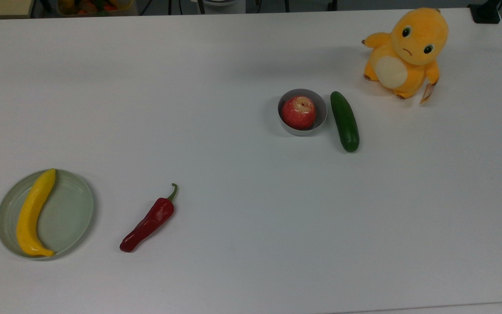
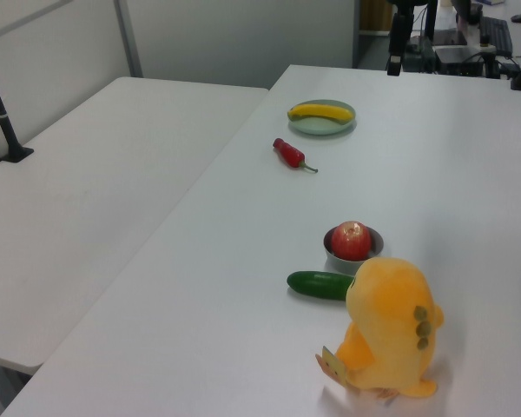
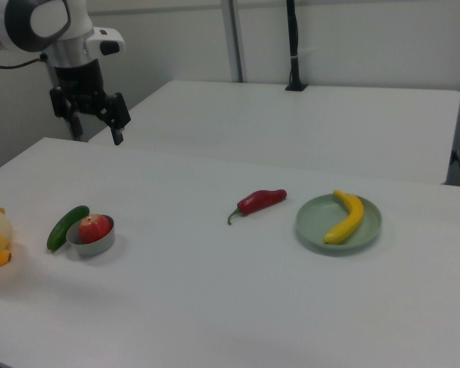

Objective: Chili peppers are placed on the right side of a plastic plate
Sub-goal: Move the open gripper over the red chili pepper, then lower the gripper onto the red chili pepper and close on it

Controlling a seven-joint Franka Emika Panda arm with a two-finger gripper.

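The dark red chili pepper [image 1: 148, 220] with its curved green stem lies flat on the white table, a short way to the top view's right of the pale grey-green plate [image 1: 68, 213] and not touching it. In the right view the chili [image 3: 261, 201] lies to the left of the plate [image 3: 368, 230]. In the left view the chili [image 2: 288, 154] lies just in front of the plate [image 2: 317, 127]. My gripper [image 3: 98, 132] hangs open and empty above the far table edge at the right view's upper left, far from both.
A yellow banana [image 1: 33, 213] lies across the plate's left half in the top view. A small grey bowl [image 1: 321, 117] holding a red apple [image 1: 299, 112] stands mid-table, with a dark green cucumber [image 1: 344, 121] beside it. An orange plush toy [image 1: 405, 52] sits at the top view's upper right.
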